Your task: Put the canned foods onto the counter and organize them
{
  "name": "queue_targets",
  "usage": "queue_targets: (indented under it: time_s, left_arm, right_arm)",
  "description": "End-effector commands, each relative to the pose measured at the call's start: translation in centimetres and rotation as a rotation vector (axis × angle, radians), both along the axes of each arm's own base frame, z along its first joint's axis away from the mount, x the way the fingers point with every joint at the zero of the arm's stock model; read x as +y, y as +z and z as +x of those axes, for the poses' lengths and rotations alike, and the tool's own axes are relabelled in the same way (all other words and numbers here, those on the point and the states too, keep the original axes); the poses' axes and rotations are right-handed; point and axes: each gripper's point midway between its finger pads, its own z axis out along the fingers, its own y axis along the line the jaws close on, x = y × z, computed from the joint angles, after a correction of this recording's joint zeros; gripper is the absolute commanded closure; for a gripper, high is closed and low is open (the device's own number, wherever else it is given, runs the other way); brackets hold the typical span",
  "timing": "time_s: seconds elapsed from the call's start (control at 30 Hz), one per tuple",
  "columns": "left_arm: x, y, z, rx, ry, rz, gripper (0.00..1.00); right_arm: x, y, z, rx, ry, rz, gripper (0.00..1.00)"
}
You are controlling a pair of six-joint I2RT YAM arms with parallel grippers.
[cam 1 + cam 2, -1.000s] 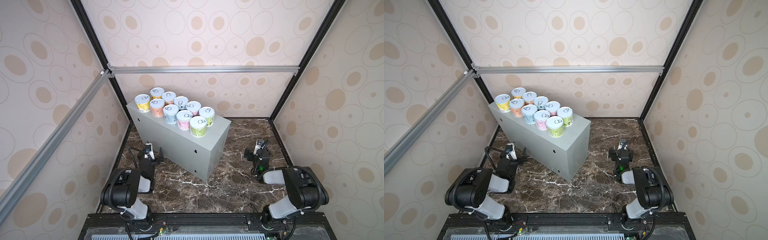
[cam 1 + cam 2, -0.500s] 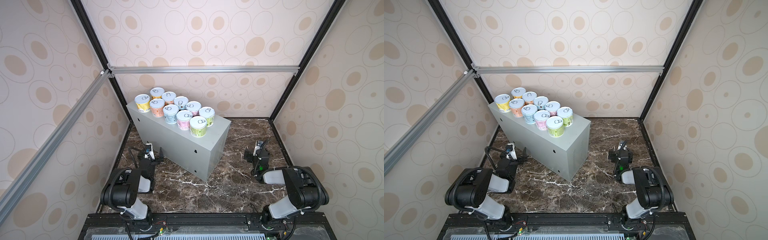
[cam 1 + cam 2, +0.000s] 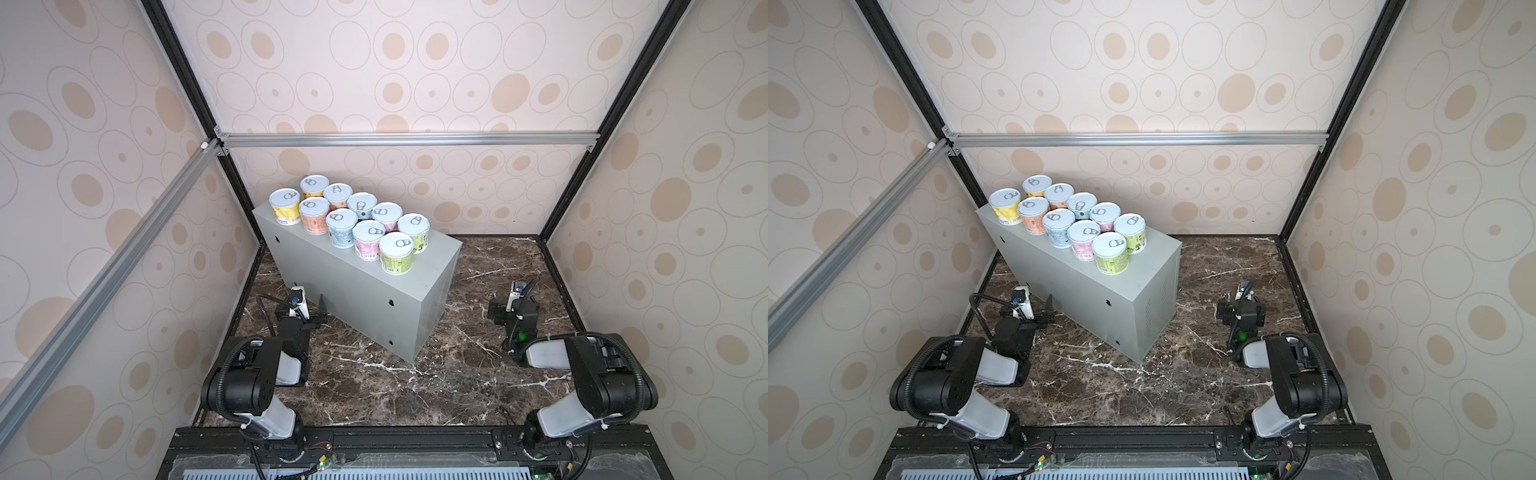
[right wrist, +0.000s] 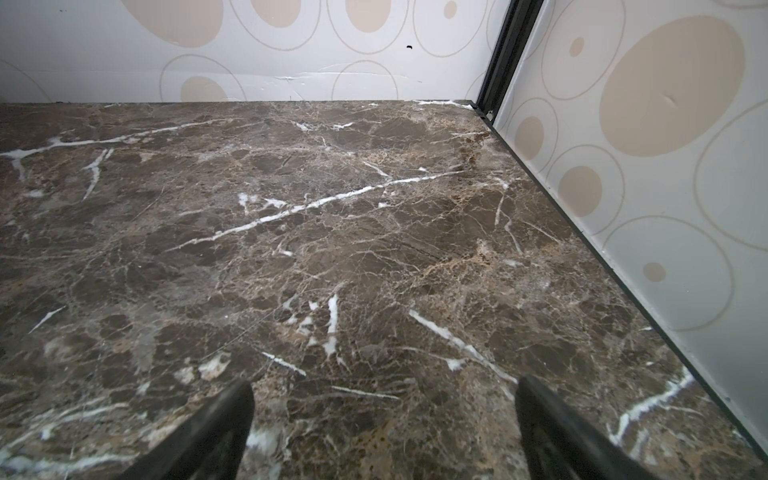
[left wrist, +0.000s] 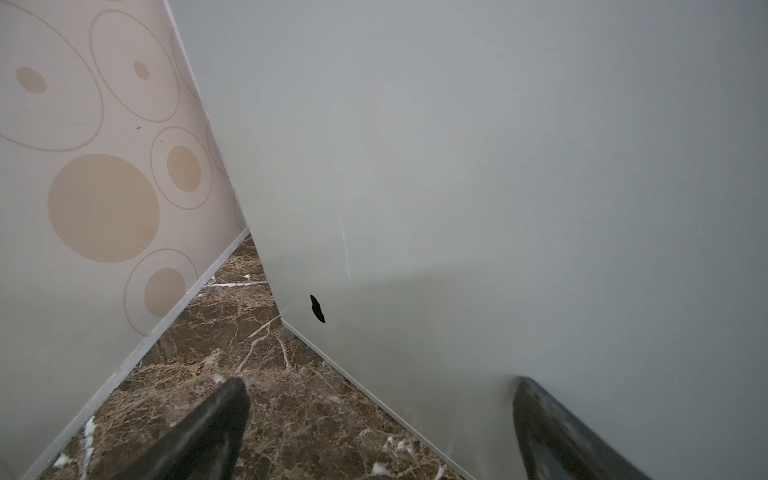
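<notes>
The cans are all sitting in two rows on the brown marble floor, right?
Not quite. The cans do sit in two rows, but on top of the grey box, not on the brown marble floor. Both top views show it.

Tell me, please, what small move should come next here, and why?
Probably just ease the left gripper back from the counter. All ten canned foods stand upright on it in two rows, none shows on the marble floor, and the right gripper, like the left, is open and empty. In the left wrist view one finger sits very close to the counter's side.
</notes>
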Motion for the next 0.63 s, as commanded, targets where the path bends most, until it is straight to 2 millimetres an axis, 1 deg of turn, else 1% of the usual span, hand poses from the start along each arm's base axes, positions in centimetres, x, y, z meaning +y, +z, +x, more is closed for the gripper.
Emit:
queue_targets:
  time_s: [0.0,0.17,0.6]
  left_arm:
    - [-0.03,0.53,0.27,-0.016,-0.009,0.022,0.01]
    - [-0.30,0.63,0.08,-0.022,-0.001,0.037,0.01]
    - [-0.23,0.60,0.12,-0.020,0.000,0.036,0.01]
  right_arm:
    - [-0.09,0.50,0.08,-0.013,-0.003,0.000,0.00]
    - [-0.03,0.54,0.11,-0.015,-0.002,0.001,0.00]
    - [-0.03,0.46,0.09,-0.012,-0.001,0.001,0.00]
